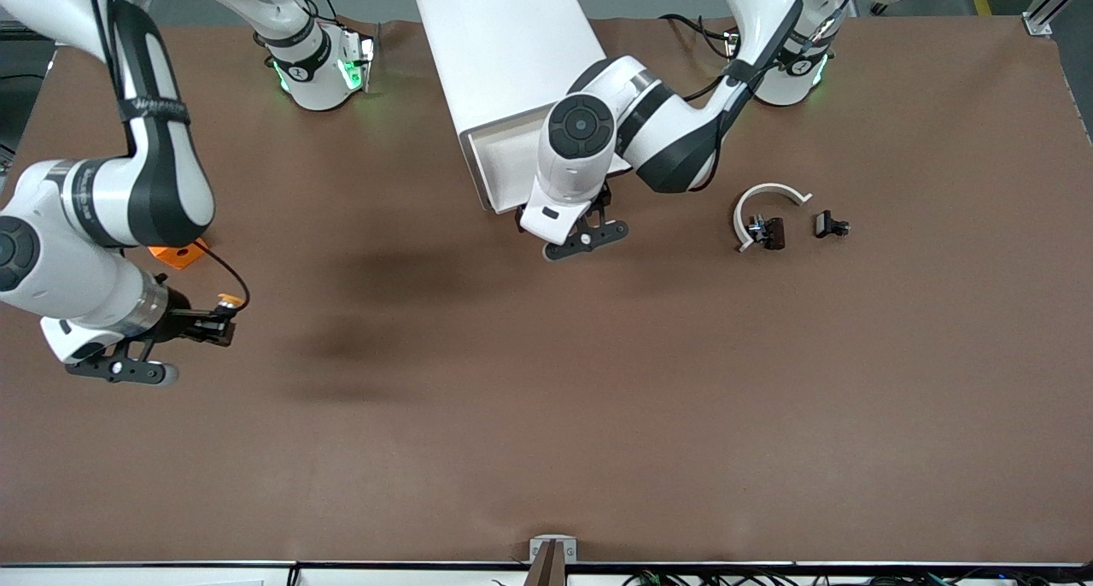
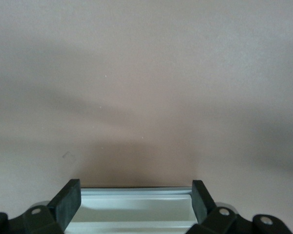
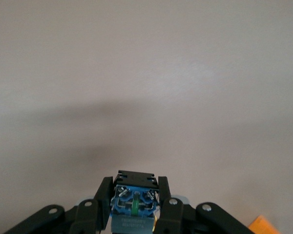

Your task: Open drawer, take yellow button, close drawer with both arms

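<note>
My right gripper (image 1: 220, 321) is shut on the button (image 1: 227, 302), whose orange cap shows at the fingertips, over the table near the right arm's end. In the right wrist view the button's blue base and black body (image 3: 134, 202) sit clamped between the fingers (image 3: 103, 195). The white cabinet (image 1: 504, 48) stands at the table's back middle with its drawer (image 1: 499, 163) pulled out. My left gripper (image 1: 546, 219) is at the drawer's front edge. In the left wrist view its fingers (image 2: 68, 200) stand wide apart, with the drawer's white front lip (image 2: 136, 207) between them.
An orange square block (image 1: 178, 254) lies beside the right arm; its corner shows in the right wrist view (image 3: 266, 225). A white curved band (image 1: 764, 197) and two small black clips (image 1: 768, 231) (image 1: 830, 225) lie toward the left arm's end.
</note>
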